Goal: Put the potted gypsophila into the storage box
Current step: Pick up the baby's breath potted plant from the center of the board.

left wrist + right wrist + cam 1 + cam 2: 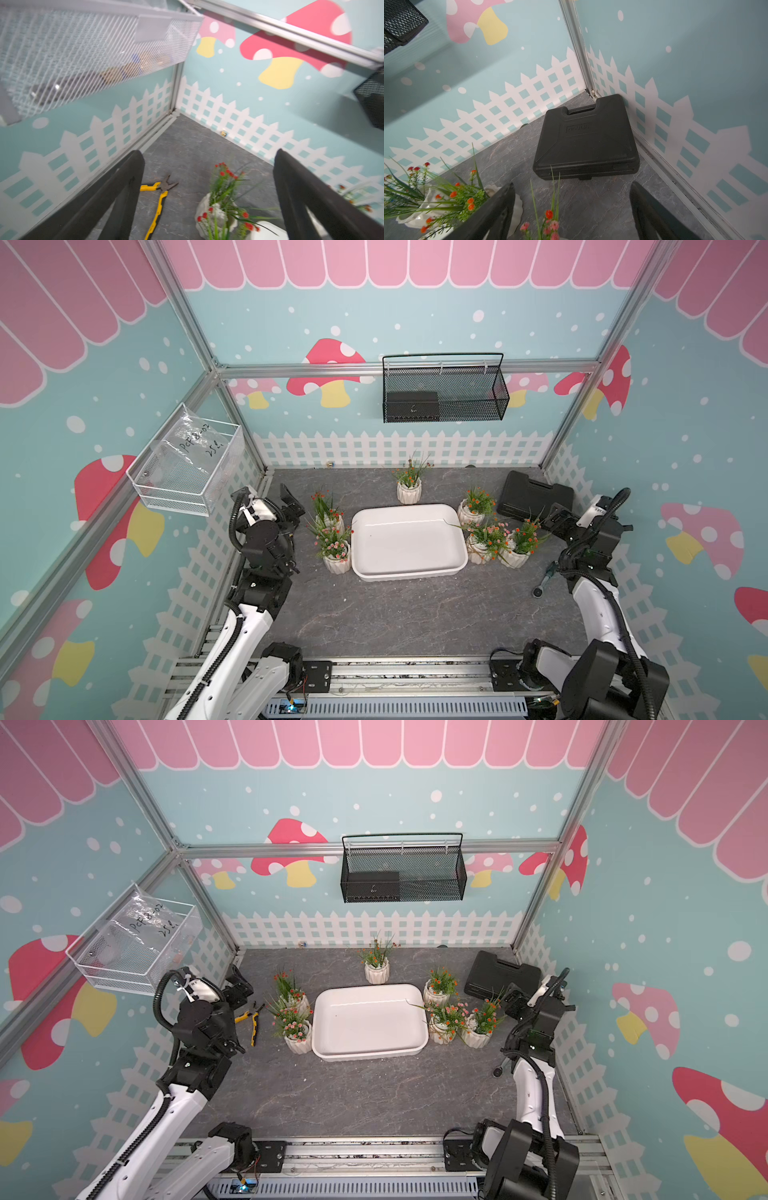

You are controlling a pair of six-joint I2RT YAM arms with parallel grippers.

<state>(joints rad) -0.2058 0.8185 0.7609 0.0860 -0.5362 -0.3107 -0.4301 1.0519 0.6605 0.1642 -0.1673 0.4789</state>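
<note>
A shallow white storage box (409,541) sits empty at the centre of a grey marbled tabletop (415,614), seen from above in both top views. All six potted gypsophila (482,545) stand on the table around it, none inside. A single pot (409,490) is just above the box in the frame, a left pair (334,539) hugs its left edge, and three cluster at its right edge. The left gripper (292,501) is at middle left, beside the left pair, its fingers (128,187) spread wide and holding nothing. The right gripper (556,519) is at middle right, right of the cluster, by the near right corner of a black tool case (534,497), its fingers (500,207) also apart and gripping nothing. Yellow-handled pliers (251,1021) lie on the table left of the left pair.
</note>
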